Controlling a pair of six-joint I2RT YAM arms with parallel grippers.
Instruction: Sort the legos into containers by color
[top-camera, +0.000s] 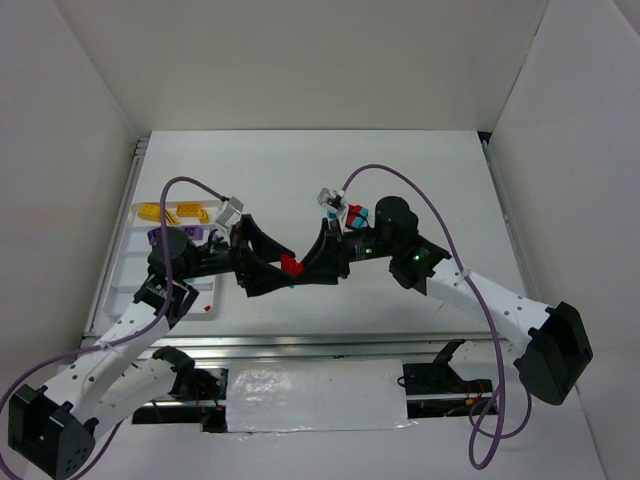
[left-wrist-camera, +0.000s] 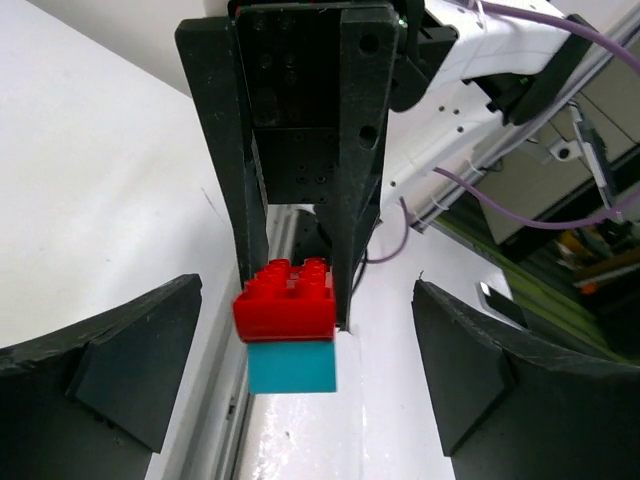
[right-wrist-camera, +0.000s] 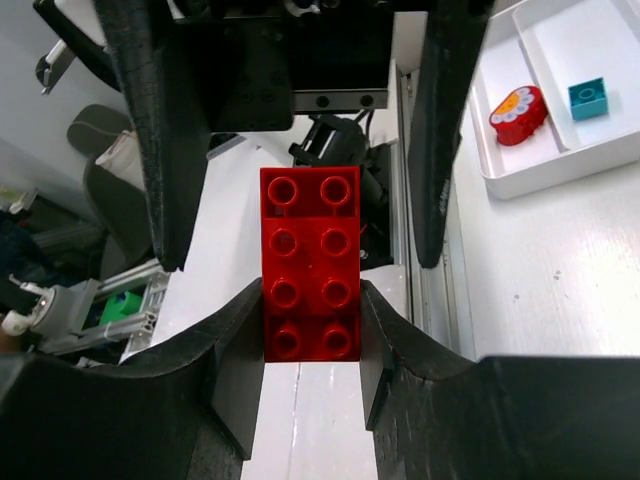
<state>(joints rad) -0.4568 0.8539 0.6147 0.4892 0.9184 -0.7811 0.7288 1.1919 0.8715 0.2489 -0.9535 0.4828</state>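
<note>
Your right gripper (right-wrist-camera: 312, 340) has both fingers pressed on the sides of the red brick (right-wrist-camera: 311, 262). Your left gripper (left-wrist-camera: 306, 330) stands wide open around it and holds nothing, so this looks like a hand-off in the middle of the table. A blue piece (left-wrist-camera: 291, 367) sits right under the red one, so I think they must be pulled apart before they go into the white tray (top-camera: 140, 215) at about 9 o'clock.

At the red brick (top-camera: 291, 265): right gripper (right-wrist-camera: 310, 320) pressing both its sides, left gripper (left-wrist-camera: 305, 300) spread wide and flanking.
Beyond the red brick: open table (top-camera: 400, 180).
Left of the red brick: left gripper obstructs.
</note>
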